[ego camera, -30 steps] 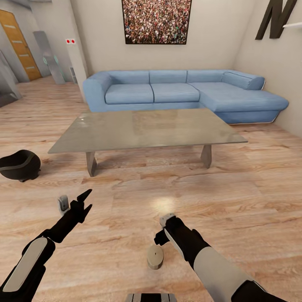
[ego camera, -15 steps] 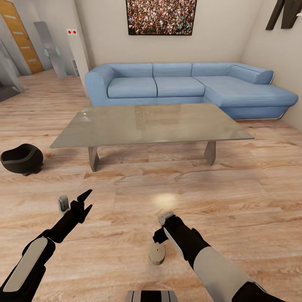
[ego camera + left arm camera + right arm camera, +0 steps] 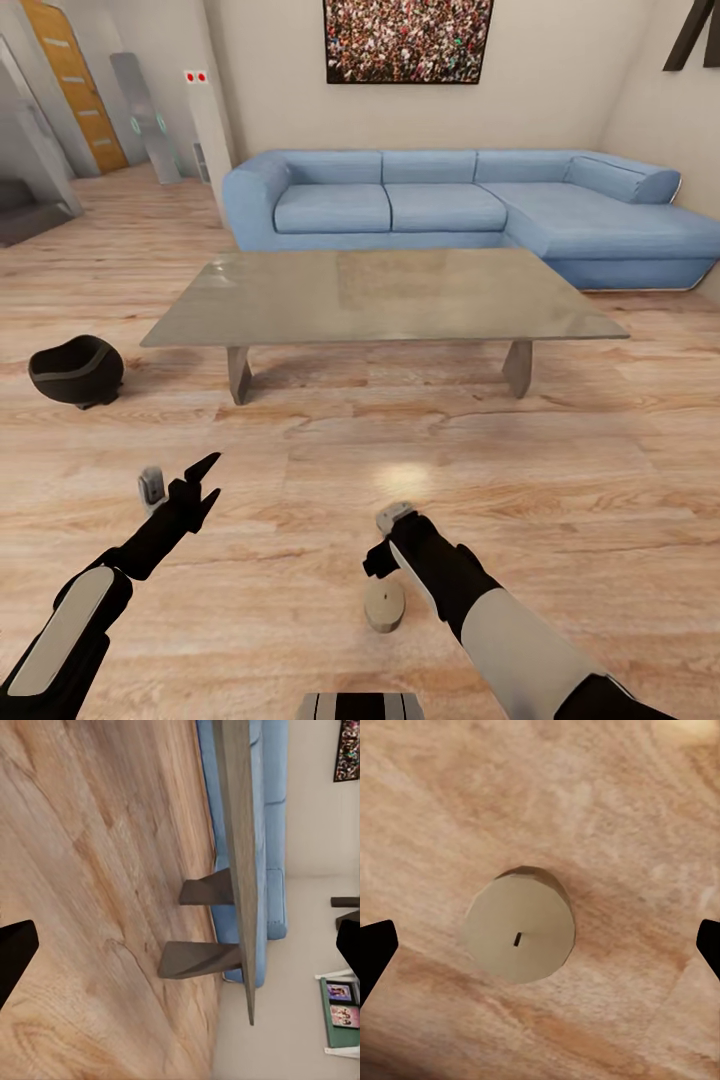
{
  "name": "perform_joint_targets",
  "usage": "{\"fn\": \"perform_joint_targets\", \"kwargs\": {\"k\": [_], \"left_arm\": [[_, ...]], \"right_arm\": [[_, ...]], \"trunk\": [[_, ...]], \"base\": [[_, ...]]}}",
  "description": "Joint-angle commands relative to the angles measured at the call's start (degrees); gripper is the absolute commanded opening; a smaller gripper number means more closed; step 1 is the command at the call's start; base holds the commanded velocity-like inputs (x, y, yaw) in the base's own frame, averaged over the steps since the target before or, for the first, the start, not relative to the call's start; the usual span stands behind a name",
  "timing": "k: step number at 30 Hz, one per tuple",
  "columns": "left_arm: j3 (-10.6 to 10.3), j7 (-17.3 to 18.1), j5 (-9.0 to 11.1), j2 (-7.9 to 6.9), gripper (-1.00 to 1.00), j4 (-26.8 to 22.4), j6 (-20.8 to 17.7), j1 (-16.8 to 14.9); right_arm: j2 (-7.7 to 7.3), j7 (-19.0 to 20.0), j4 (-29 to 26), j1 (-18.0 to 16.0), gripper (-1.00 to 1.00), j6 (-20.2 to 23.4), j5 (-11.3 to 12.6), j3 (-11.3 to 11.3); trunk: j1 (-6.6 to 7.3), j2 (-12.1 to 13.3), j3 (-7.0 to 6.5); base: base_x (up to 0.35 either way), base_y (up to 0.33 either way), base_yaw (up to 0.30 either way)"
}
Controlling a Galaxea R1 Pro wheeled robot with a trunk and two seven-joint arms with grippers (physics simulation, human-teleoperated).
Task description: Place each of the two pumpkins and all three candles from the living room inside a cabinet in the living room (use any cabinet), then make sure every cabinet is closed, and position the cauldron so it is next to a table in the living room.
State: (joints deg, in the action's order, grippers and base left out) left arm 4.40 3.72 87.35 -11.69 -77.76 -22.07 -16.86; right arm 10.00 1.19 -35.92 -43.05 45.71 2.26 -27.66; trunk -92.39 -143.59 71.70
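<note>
My right gripper [image 3: 385, 575] hovers over candle [image 3: 384, 605] on near floor, fingers apart, ready to grasp. My left gripper [image 3: 200, 485] apart, idle. Cauldron [image 3: 76, 370] left of table [image 3: 380, 295].

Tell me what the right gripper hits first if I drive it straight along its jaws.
Likely the candle standing on the floor: it sits between the open jaws of the right gripper, almost centred. Depth to it is unclear.

My left pincer [image 3: 205, 480] reaches forward, fingers spread; my right pincer [image 3: 380, 560] points down, jaws wide apart.
</note>
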Motion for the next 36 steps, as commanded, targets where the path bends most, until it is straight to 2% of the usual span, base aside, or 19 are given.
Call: {"fn": "perform_joint_targets", "kwargs": {"k": [1, 5, 8, 11, 14, 21, 36], "left_arm": [[0.08, 0.06, 0.37, 0.00, 1.00, 0.00, -0.35, -0.02], [0.08, 0.06, 0.37, 0.03, 1.00, 0.02, -0.35, -0.02], [0.08, 0.06, 0.37, 0.07, 1.00, 0.05, -0.35, -0.02], [0.08, 0.06, 0.37, 0.09, 1.00, 0.06, -0.35, -0.02], [0.08, 0.06, 0.37, 0.09, 1.00, 0.12, -0.35, -0.02], [0.08, 0.06, 0.37, 0.09, 1.00, 0.15, -0.35, -0.02], [0.08, 0.06, 0.37, 0.07, 1.00, 0.16, -0.35, -0.02]], "right_arm": [[0.00, -0.03, -0.03, 0.00, 1.00, 0.21, 0.20, -0.09], [0.00, 0.14, -0.03, 0.06, 1.00, 0.14, 0.20, -0.56], [0.00, 0.13, -0.06, 0.07, 1.00, 0.10, 0.18, -2.39], [0.00, 0.10, -0.18, 0.07, 1.00, -0.11, 0.20, -5.37], [0.00, 0.06, -0.90, 0.07, 1.00, -0.23, 0.17, -6.30], [0.00, -0.20, -3.68, 0.15, 1.00, -3.15, 0.06, -7.25], [0.00, -0.64, -3.89, 0.16, 1.00, -3.46, -0.38, -7.93]], "trunk": [[0.01, -0.02, 0.04], [-0.09, -0.07, 0.93], [-0.17, -0.11, 1.59], [-0.25, -0.15, 2.26], [-0.32, -0.19, 2.92], [-0.50, -0.28, 4.47], [-0.89, -0.48, 7.80]], "base": [[0.000, 0.000, 0.020], [0.000, 0.000, 0.007], [0.000, 0.000, 0.002], [0.000, 0.000, 0.000], [0.000, 0.000, 0.000], [0.000, 0.000, 0.000], [0.000, 0.000, 0.000]]}}
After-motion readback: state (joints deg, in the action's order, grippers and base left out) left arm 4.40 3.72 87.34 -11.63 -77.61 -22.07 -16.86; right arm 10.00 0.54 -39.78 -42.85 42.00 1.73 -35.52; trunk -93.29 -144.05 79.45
